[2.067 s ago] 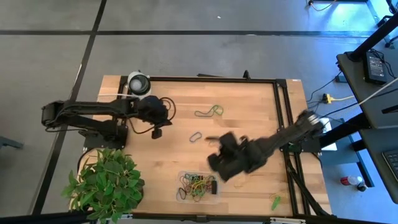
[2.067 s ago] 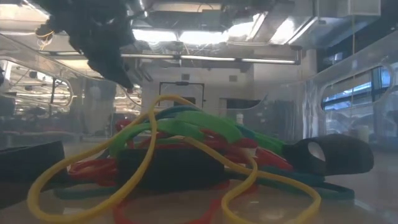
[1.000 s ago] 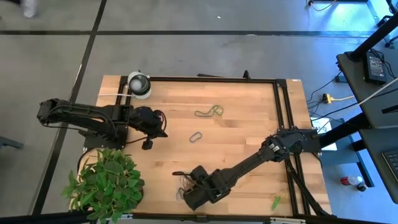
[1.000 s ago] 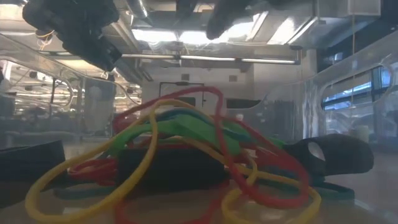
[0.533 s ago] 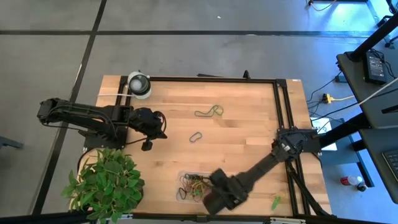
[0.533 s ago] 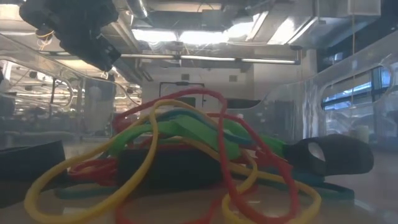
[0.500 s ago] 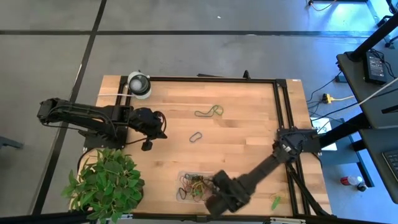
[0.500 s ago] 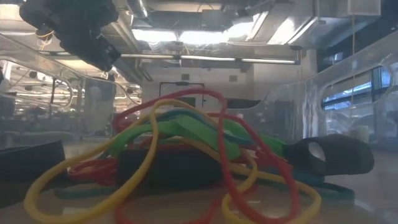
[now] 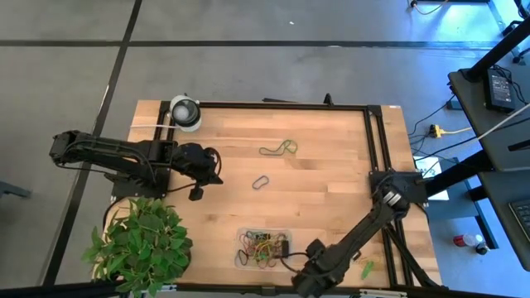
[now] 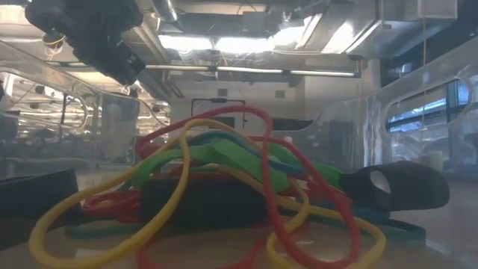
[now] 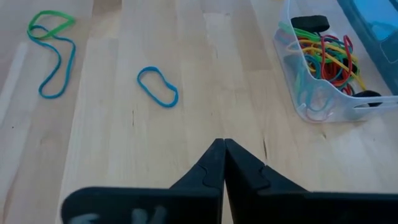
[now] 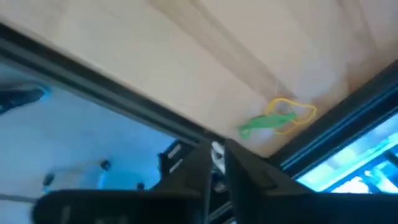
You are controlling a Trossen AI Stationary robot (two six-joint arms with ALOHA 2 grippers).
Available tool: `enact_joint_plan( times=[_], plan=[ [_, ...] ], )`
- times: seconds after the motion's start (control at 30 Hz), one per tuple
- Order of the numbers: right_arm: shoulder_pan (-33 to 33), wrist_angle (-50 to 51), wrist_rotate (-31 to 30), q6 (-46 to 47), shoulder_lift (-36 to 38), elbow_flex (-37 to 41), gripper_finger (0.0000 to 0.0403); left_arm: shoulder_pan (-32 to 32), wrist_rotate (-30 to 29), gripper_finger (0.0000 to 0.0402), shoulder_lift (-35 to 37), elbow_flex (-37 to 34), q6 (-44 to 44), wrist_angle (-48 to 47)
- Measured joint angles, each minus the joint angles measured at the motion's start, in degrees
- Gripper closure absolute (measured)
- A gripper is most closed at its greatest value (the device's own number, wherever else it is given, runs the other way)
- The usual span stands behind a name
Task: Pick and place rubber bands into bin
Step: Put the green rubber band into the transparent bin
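Bands are still left on the table [image 9: 331,165]: a green and blue pair [image 9: 279,149] in the upper middle of the high view, a single blue loop [image 9: 261,181] just below it, and a green-yellow pair [image 9: 367,269] at lower right. The bin [image 9: 284,238], bottom centre, already holds a pile. Our right end effector [image 9: 308,280] sits beside the bin at the table's bottom edge, fingers nearly together and empty in its wrist view; the left end effector [image 9: 197,192] waits closed at left. We should open fully before descending and pinch one strand only.
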State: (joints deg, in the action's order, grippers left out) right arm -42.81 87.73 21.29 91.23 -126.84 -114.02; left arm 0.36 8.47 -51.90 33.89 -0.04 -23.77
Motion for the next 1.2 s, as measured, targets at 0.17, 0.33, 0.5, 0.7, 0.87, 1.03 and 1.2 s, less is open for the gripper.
enact_joint_plan(
  times=[0.17, 0.33, 0.5, 0.7, 0.87, 1.03, 1.2],
  plan=[
    [0.0, -12.5, 1.4, -0.7, 9.7, 17.9, 0.0396, 0.0, -0.4, 0.0400, 0.0, 0.0, -0.7, 0.7],
    [0.0, -28.2, 4.0, 3.7, 19.5, 35.8, 0.0377, 0.0, -0.5, 0.0400, 0.0, 0.0, -0.8, 2.7],
    [-0.7, -41.5, 8.5, 11.6, 25.6, 49.3, 0.0350, 0.0, -0.5, 0.0400, 0.0, 0.0, -1.3, 3.3],
    [-3.0, -48.2, 15.5, 16.8, 26.9, 56.3, 0.0290, 0.0, -1.5, 0.0400, 0.0, 0.0, -2.4, 3.0],
    [-5.0, -52.6, 15.9, 18.5, 26.9, 59.3, 0.0236, 0.0, -4.4, 0.0400, 0.0, 0.0, -2.4, 3.0],
    [-6.9, -65.6, 15.9, 25.7, 26.7, 63.2, 0.0208, 0.0, -4.5, 0.0400, 0.0, 0.0, -2.4, 3.0],
    [-9.5, -69.1, 13.8, 34.0, 26.4, 65.9, 0.0210, 0.0, -4.6, 0.0400, 0.0, 0.0, -2.4, 3.0]
  ],
)
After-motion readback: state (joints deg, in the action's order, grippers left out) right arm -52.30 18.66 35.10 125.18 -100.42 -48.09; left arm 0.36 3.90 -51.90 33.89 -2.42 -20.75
